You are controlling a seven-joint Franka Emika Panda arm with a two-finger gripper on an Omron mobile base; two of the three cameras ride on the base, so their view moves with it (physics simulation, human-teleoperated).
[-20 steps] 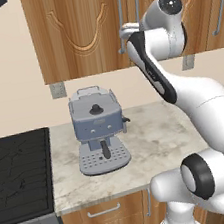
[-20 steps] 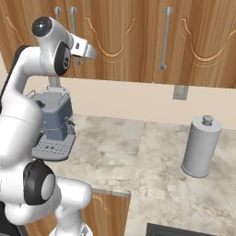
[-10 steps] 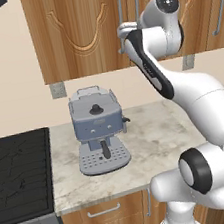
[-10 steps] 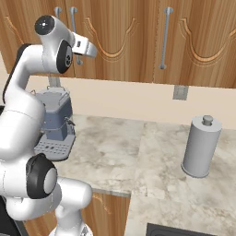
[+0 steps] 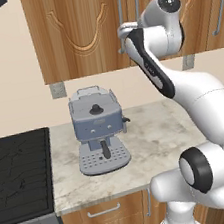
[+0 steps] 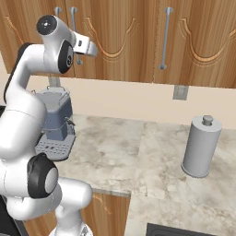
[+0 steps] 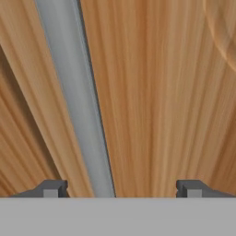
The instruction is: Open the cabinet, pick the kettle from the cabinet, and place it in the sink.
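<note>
The cabinet (image 5: 82, 27) (image 6: 124, 41) is brown wood with carved curves, and its doors are closed. My gripper (image 5: 123, 31) (image 6: 88, 47) is up against the door front, beside the long silver bar handles (image 5: 135, 2) (image 6: 73, 25). In the hand view one handle (image 7: 76, 101) runs slantwise between my open fingertips (image 7: 53, 188), nearer the left one, with the gripper (image 7: 122, 188) touching nothing. The kettle is hidden. A dark strip of the sink (image 6: 184, 229) shows at the bottom edge of the right base view.
A blue-grey coffee machine (image 5: 99, 131) (image 6: 55, 124) stands on the marble counter (image 5: 154, 143) below the cabinet. A black stovetop (image 5: 19, 172) lies to its left. A tall grey cylinder with a knob (image 6: 200, 147) stands on the counter to the right.
The hand has edged a little closer to the cabinet door and handle. The jaws have narrowed slightly but remain open.
</note>
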